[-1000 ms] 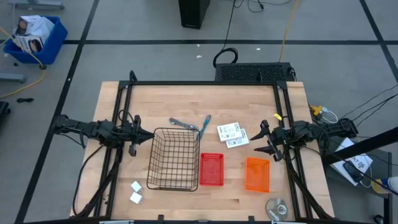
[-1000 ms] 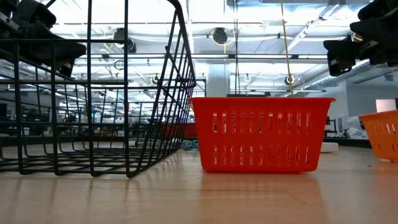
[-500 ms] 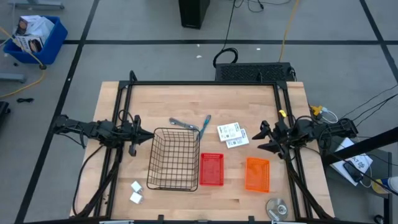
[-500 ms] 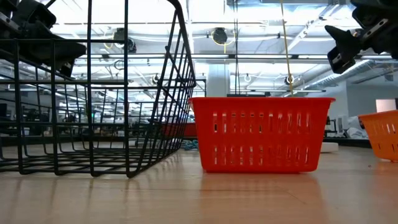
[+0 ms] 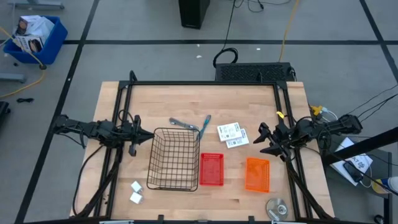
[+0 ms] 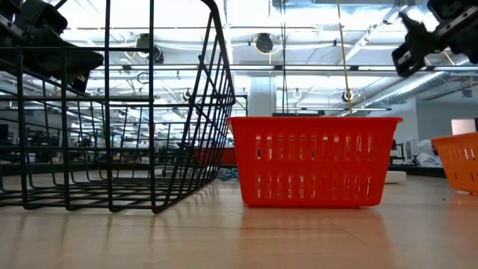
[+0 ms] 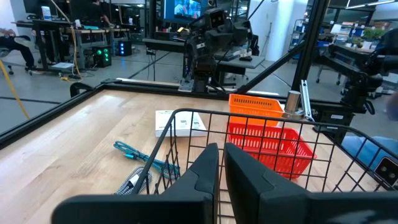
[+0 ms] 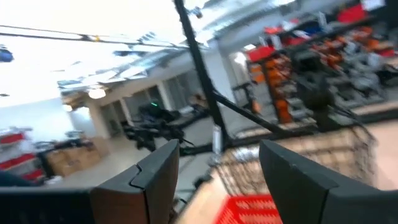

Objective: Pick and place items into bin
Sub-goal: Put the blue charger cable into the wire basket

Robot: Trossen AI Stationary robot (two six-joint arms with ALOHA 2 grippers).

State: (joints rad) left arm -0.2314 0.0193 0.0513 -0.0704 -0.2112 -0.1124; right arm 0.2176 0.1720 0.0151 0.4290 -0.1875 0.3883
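Nothing is in a bin yet, so the task looks to be at its very start: the right gripper (image 5: 263, 140) hangs just beside the cards (image 5: 232, 134), above the table (image 5: 249, 99), with its fingers (image 8: 155, 180) spread and nothing between them. I judge it is lining up for a first pick, most likely the cards, since they lie nearest. The next move calls for tipping the wrist down toward the wood, as its camera looks out level across the room rather than at the tabletop, then lowering over the cards; being flat, they may be hard to get a finger under. The cards are white with dark print, overlapping, right of the two tools (image 5: 193, 124), which are slim, teal and grey, and lie crossed just behind the wire basket (image 5: 174, 158). Two white blocks (image 5: 135, 191) sit near the front left corner. A red bin (image 5: 211, 169) and an orange bin (image 5: 257, 174) stand empty. The left gripper (image 5: 148, 134) waits at the basket's left, fingers pressed together, holding nothing.
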